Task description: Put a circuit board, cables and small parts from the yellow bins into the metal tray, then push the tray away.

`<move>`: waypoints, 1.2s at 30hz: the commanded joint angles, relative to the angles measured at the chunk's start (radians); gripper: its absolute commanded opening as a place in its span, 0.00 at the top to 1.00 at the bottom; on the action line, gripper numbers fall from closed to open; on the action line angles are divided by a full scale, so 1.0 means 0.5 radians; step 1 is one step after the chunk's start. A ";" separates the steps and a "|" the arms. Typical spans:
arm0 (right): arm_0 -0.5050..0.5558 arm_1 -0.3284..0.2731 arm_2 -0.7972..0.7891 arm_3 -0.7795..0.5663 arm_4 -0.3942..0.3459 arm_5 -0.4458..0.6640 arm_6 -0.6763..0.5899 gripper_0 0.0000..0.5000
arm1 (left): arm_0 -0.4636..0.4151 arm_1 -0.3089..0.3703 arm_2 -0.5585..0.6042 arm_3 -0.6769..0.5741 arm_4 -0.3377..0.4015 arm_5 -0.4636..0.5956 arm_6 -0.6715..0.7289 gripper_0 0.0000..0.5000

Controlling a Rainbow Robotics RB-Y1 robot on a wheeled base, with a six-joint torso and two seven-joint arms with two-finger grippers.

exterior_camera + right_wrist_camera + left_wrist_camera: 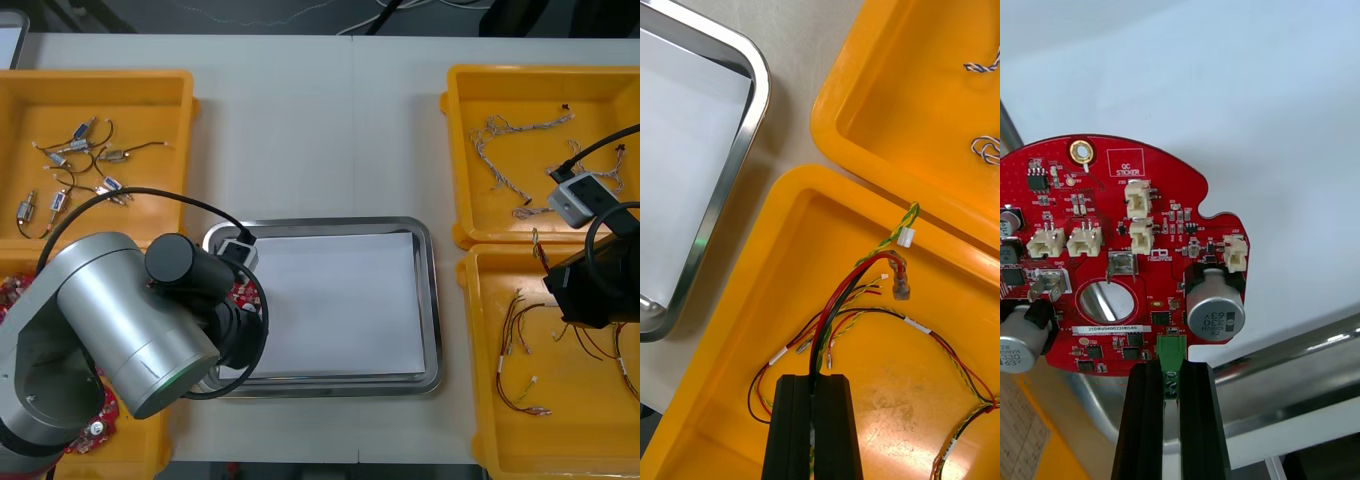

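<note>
Left arm (120,320): nearest, over the table's left side.
Left gripper (1171,382): clamped on the circuit board (1127,247) by its green edge connector, above the metal tray (1300,360) at its left rim.
Right gripper (816,390): pinching a red and black cable (857,274) in the near right yellow bin (887,420).
Risk: the thin edge hold may let the board pivot onto the rim, and tangled neighbouring cables may drag along.

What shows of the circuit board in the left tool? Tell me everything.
The circuit board is round and red, with a notch in its edge, white connectors, silvery capacitors, a central hole, a gold-ringed hole and a white barcode label. The left tool is shut on a green connector at its edge, holding it over the metal tray, above the white inside near the rim.
</note>
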 commanded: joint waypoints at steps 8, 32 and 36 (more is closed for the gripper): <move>-0.025 -0.066 0.028 -0.060 0.014 0.006 -0.070 1.00 | -0.061 -0.103 -0.157 0.109 -0.084 -0.090 0.146 1.00; -0.025 -0.066 0.028 -0.060 0.014 0.006 -0.070 1.00 | -0.037 -0.060 -0.328 0.158 -0.105 -0.056 0.244 1.00; -0.025 -0.066 0.028 -0.060 0.014 0.006 -0.070 1.00 | -0.018 -0.044 -0.331 0.158 -0.108 -0.069 0.251 1.00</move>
